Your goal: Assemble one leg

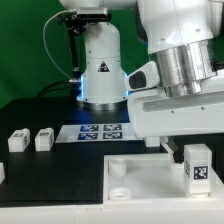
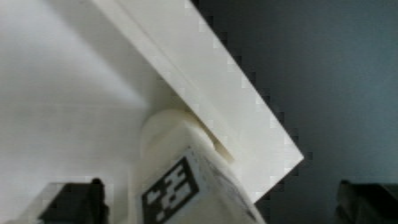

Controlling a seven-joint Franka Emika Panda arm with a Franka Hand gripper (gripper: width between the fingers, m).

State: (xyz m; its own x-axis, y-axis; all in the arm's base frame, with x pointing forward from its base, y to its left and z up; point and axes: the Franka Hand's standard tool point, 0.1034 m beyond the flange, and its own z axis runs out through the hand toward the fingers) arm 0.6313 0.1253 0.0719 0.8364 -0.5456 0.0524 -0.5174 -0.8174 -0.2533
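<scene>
Item: small white block-shaped leg with black-and-white tag (image 1: 196, 166), standing upright at the large flat white plate (image 1: 150, 175) corner, seemingly seated in its socket. Our pincer (image 2: 221, 200) is spread open, holding nothing. We judge release step; next, retreat.

Arm: your white and silver Panda arm (image 1: 180, 70) fills the exterior view's right.
Leg: a small white block-shaped peg with a black-and-white tag (image 1: 197, 166) stands upright on the large flat white square plate (image 1: 140, 180).
Spare pegs: two small white blocks (image 1: 30, 140) sit on the black table (image 1: 50, 180).
Marker board: thin white tagged board (image 1: 98, 131) lies just behind the plate.
</scene>
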